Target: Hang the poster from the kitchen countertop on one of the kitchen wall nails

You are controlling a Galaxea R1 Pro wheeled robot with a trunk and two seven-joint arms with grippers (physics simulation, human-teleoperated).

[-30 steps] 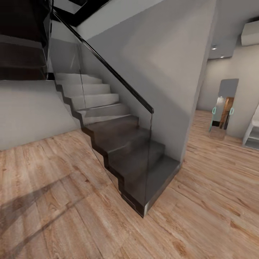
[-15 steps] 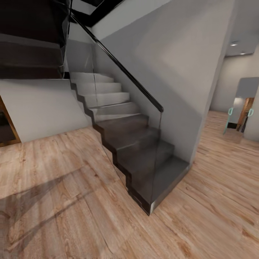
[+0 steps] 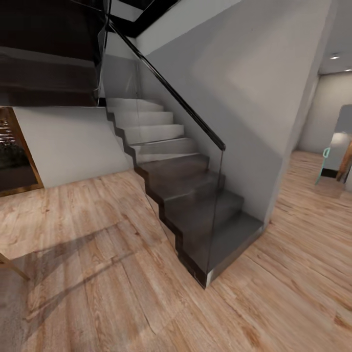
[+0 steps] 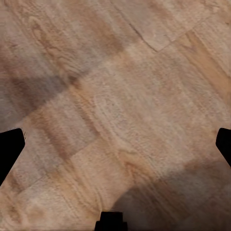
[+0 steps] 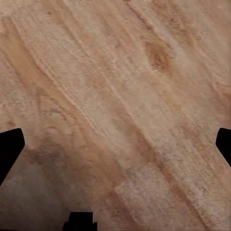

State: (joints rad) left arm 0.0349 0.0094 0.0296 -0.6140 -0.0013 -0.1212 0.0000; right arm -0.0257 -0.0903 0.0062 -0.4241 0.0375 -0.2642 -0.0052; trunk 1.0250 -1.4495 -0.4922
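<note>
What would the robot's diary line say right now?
phase: travelling | ahead: staircase | underfoot: wood floor | left claw: open | right claw: open

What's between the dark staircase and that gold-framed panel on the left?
In the head view, a plain white wall and bare wood-plank floor span from the gold-framed panel to the dark staircase.

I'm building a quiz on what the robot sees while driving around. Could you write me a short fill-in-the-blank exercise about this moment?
1. The floor is laid with ____ planks.
2. Beside the dark staircase stands a clear ____ panel under a black handrail.
3. The left gripper and the right gripper both face the floor with fingers spread ____ and holding nothing.

Missing words: wooden; glass; apart
</note>
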